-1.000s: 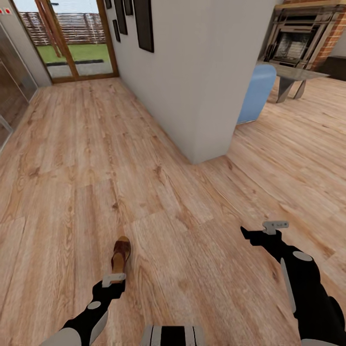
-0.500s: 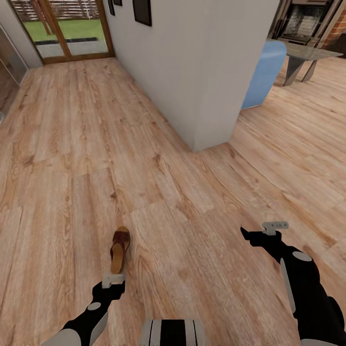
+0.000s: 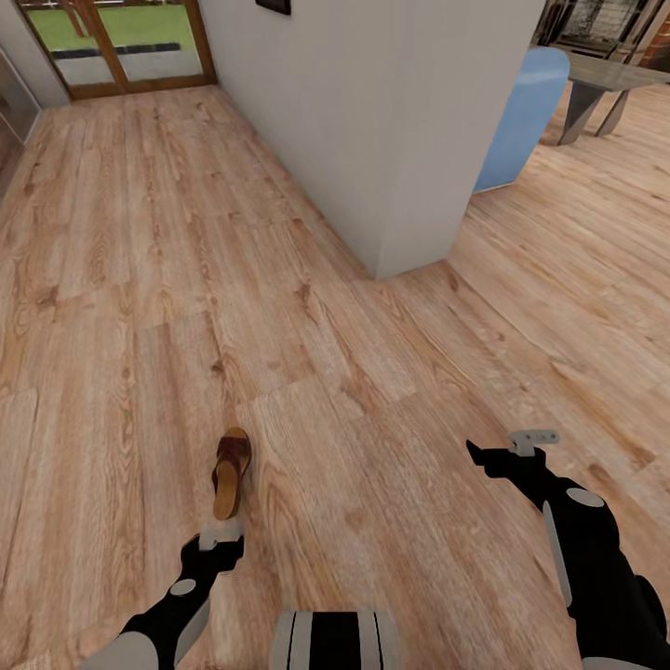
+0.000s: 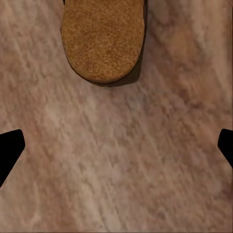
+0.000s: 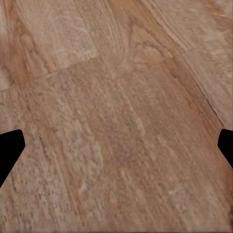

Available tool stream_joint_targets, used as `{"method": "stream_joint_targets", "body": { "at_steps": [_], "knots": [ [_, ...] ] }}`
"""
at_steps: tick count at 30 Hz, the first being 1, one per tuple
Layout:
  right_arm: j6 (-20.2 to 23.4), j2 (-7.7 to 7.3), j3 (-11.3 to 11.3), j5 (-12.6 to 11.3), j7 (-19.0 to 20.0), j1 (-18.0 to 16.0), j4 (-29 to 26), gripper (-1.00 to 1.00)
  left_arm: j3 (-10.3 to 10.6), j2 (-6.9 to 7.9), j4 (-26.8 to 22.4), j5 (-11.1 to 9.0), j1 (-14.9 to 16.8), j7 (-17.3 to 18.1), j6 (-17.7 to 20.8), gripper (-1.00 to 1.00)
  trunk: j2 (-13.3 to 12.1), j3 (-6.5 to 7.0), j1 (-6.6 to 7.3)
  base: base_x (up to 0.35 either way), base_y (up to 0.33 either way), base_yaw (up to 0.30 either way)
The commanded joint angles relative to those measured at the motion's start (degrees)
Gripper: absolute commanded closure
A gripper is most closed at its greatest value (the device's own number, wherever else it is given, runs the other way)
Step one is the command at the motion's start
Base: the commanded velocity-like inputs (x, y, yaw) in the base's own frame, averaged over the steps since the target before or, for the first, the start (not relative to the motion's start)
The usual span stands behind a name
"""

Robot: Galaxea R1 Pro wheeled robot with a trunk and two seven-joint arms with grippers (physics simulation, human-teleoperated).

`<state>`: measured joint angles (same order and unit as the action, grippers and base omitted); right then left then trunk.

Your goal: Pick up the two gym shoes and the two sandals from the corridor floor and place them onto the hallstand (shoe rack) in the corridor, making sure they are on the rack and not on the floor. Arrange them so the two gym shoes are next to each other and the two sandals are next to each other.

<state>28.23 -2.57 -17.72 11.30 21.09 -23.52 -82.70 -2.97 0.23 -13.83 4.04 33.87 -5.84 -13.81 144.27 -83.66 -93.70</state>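
A sandal (image 3: pixel 231 473) lies flat on the corridor floor (image 3: pixel 121 279), tan footbed up and dark strap across its far half, lengthwise away from the robot. Its rounded near end (image 4: pixel 103 39) sits just ahead of the left gripper (image 3: pixel 221 538), apart from it, with bare planks between. In the left wrist view the two black fingertips (image 4: pixel 9 150) stand wide apart at the frame edges, nothing between them but wood: that tool is released. The right gripper (image 3: pixel 507 451) hovers well to the sandal's right over bare floor; its fingertips (image 5: pixel 9 150) are likewise spread and empty. Further out, a white wall corner (image 3: pixel 391 140) juts into the floor ahead and right of the sandal. Behind it stands a blue rounded chair (image 3: pixel 521 116) and a grey table (image 3: pixel 609 74). At the far end of the corridor is a wood-framed glass door (image 3: pixel 121 42) with grass beyond.
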Motion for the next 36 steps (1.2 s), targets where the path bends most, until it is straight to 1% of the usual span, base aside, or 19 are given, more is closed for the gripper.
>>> {"method": "stream_joint_targets", "body": {
  "at_steps": [1, 4, 11, 16, 36],
  "knots": [
    [0.18, 0.01, -0.09, 0.61, 0.53, -0.03, -0.07, -1.0, -0.3, -0.02, -0.27, 0.55, 0.03, -0.09, -0.54, -1.0, 0.01, -0.03, 0.01, 0.0, 0.0, 0.0],
    [0.17, 0.23, -0.11, 0.62, 0.53, -0.03, -0.03, -1.0, -0.24, -0.14, -1.24, 0.21, 0.15, -0.12, -1.5, -1.0, 0.01, -0.03, 0.01, 0.064, 0.0, 0.0],
    [0.16, 0.06, -0.04, 0.57, 0.59, -0.03, -0.01, -1.0, 0.02, -0.14, -3.5, 0.47, -0.23, -0.13, -3.74, -1.0, 0.01, -0.03, 0.01, 0.208, 0.0, 0.0],
    [0.16, 0.03, -0.04, 0.56, 0.56, -0.03, 0.04, -1.0, 0.06, -0.14, -5.07, 0.57, -0.29, -0.14, -4.18, -1.0, 0.01, -0.03, 0.01, 0.06, 0.0, 0.0],
    [0.24, 0.11, -0.03, 0.55, 0.58, -0.03, 0.08, -1.0, 0.06, 0.12, -5.34, 0.6, -0.33, -0.09, -4.56, -1.0, 0.01, -0.03, 0.01, 0.003, 0.0, 0.0]
  ]
}}
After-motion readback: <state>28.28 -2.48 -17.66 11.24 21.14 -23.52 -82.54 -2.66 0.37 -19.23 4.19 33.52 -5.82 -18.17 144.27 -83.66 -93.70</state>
